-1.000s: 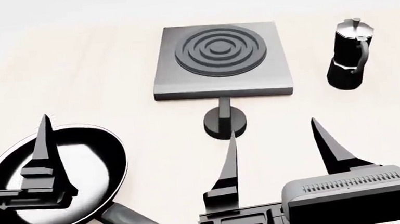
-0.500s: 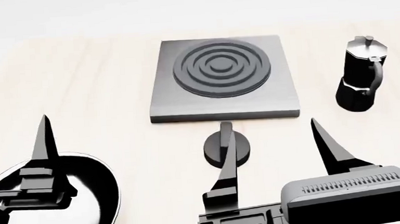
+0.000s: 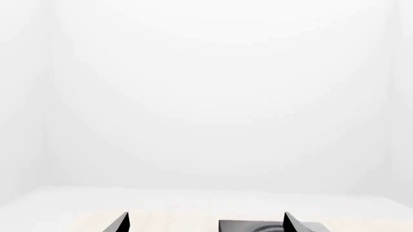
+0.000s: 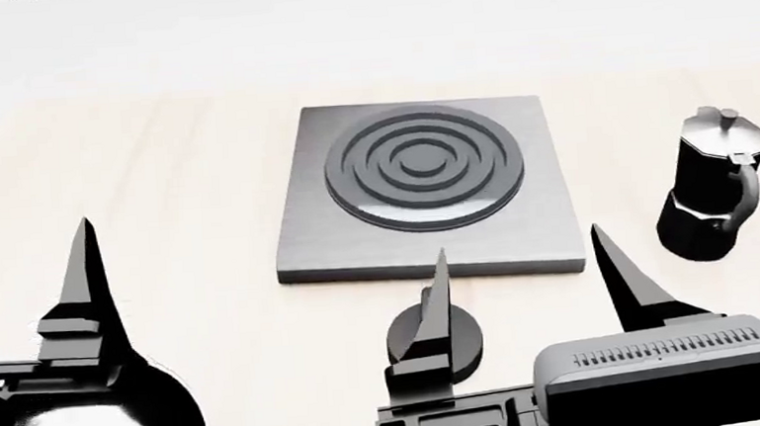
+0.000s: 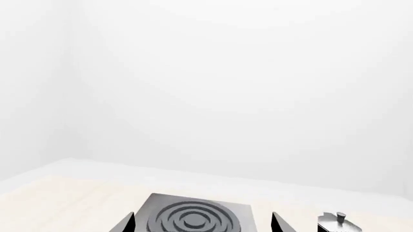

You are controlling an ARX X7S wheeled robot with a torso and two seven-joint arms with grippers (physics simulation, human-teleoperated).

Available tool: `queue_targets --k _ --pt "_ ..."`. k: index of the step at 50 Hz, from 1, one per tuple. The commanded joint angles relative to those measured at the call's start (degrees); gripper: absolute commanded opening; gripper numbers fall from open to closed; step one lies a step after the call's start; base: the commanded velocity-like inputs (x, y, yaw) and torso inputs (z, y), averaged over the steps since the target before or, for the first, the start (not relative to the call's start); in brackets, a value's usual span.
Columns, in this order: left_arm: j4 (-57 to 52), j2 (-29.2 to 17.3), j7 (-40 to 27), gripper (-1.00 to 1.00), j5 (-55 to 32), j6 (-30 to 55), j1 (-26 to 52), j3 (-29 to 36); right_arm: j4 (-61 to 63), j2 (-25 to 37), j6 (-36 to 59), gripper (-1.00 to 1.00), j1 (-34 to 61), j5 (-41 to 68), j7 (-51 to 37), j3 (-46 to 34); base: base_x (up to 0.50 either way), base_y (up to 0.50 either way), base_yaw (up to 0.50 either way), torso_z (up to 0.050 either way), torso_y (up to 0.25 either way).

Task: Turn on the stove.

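Dark-grey square metal stove plate centre frame, small round black knob below it; right gripper wide open, left gripper wide open.

You have one flat square dark-grey metal stove plate with raised burner rings, one small round black knob before it, one black moka pot, and one black frying pan, partly cut off. Two black grippers show, each with two pointed fingers, over one pale wooden table.
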State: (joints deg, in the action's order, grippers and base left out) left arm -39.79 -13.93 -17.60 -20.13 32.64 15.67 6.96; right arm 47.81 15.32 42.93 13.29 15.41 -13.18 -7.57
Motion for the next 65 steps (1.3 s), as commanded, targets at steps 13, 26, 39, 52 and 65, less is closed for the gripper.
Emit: queue_targets --k 13,26,39,52,65 --pt "0.5 -0.5 -0.5 1.0 -0.3 -0.7 0.0 0.5 -0.1 0.5 -0.3 1.0 0.0 0.5 -0.6 -0.3 0.24 0.0 0.0 0.0 0.001" --pt "0.2 -0.8 -1.0 1.0 -0.7 -0.6 0.0 0.6 0.0 0.8 -0.2 1.0 0.0 1.0 -0.9 -0.4 0.24 0.0 0.0 0.0 0.0" --pt "0.0 -1.0 -1.4 1.0 -1.4 -0.5 0.0 0.4 -3.0 0.3 -0.9 1.0 -0.1 2.0 -0.5 -0.8 0.07 0.0 0.0 0.0 0.0" --pt "0.1 -1.3 -1.6 1.0 -1.9 -0.6 0.2 0.4 -4.1 -0.6 4.0 1.0 1.1 5.0 -0.8 -0.7 0.0 0.0 0.0 0.0 0.0" --pt "0.3 -1.4 -2.0 1.0 -2.5 -0.6 0.6 0.3 -5.8 -1.1 8.8 1.0 2.6 6.7 -2.0 -0.8 0.0 0.0 0.0 0.0 0.0"
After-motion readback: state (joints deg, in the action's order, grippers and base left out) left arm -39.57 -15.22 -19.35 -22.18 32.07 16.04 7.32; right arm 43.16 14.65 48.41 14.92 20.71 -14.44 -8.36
